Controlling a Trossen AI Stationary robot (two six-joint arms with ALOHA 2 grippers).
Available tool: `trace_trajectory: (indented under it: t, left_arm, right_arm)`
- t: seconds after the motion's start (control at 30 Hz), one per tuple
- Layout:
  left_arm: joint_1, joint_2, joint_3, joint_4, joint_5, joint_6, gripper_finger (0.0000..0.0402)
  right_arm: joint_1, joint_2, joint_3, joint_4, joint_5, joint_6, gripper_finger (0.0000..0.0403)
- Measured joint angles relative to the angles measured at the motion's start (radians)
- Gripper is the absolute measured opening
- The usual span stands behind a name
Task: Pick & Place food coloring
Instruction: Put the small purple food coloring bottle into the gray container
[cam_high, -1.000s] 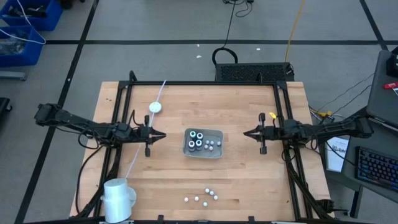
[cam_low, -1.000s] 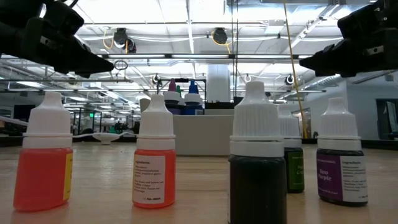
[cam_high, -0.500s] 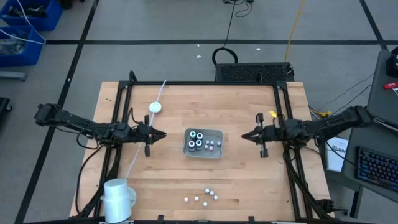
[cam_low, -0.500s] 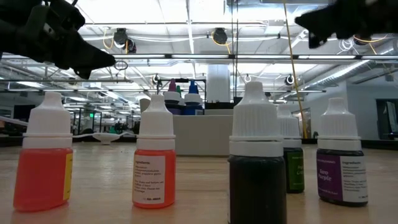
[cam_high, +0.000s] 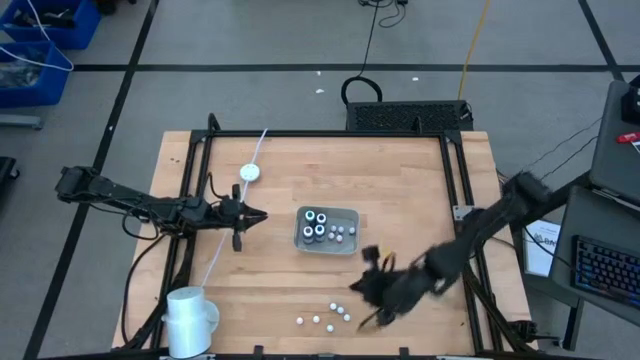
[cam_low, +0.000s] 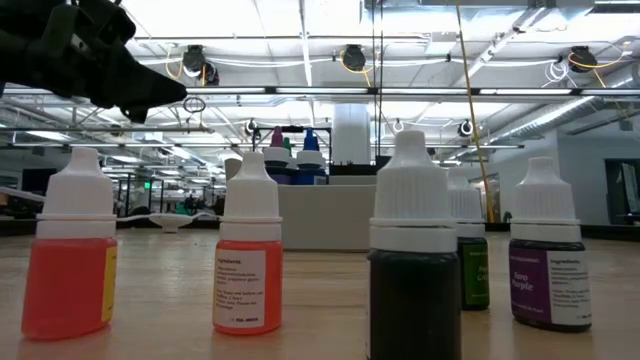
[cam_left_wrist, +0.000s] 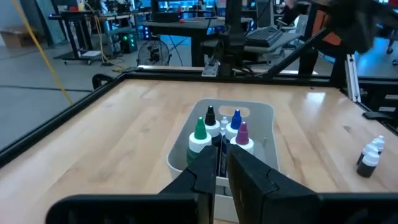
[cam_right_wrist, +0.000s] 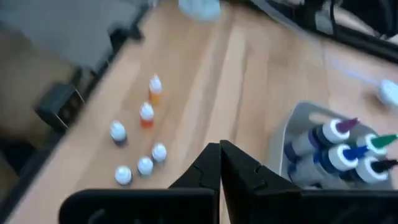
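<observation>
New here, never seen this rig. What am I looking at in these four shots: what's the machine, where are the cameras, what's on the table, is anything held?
It is a two-armed table robot; each dark arm ends in a two-finger pincer. One shot looks straight down, one sits at table-top level, and one rides on each wrist. On the pale wooden table stands a grey plastic tray holding colour-capped bottles. Small white-capped dropper bottles stand loose, apart from the tray. The left pincer waits beside the tray, shut. The right pincer, also shut, faces the loose bottles. Nothing is held.
</observation>
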Motion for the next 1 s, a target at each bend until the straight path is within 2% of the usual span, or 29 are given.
trace_trajectory:
  t: [0.1, 0.17, 0.3, 0.43, 0.67, 0.8, 1.0]
  left_arm:
    - [0.000, 0.000, 0.000, 0.000, 0.000, -0.019, 0.0047]
    - [0.000, 0.000, 0.000, -0.003, 0.000, -0.035, 0.0047]
    - [0.000, 0.000, 0.000, -0.004, 0.001, -0.038, 0.0047]
    - [0.000, 0.000, 0.000, -0.005, 0.001, -0.039, 0.0047]
    - [0.000, 0.000, 0.000, -0.014, 0.003, -0.042, 0.0047]
    - [0.000, 0.000, 0.000, -0.013, 0.003, -0.032, 0.0047]
    - [0.000, 0.000, 0.000, -0.010, 0.003, -0.009, 0.0047]
  right_arm:
    - [0.034, 0.170, 0.221, -0.252, 0.072, 0.099, 0.0000]
    - [0.039, 0.256, 0.338, -0.365, 0.074, 0.201, 0.0000]
    - [0.039, 0.379, 0.475, -0.484, -0.077, 0.367, 0.0000]
    - [0.057, 0.457, 0.498, -0.473, -0.187, 0.377, 0.0000]
    - [0.085, 0.488, 0.497, -0.342, -0.209, 0.394, 0.0013]
    - [0.093, 0.489, 0.496, -0.282, -0.206, 0.382, 0.0050]
    - [0.083, 0.489, 0.495, -0.326, -0.204, 0.364, 0.0122]
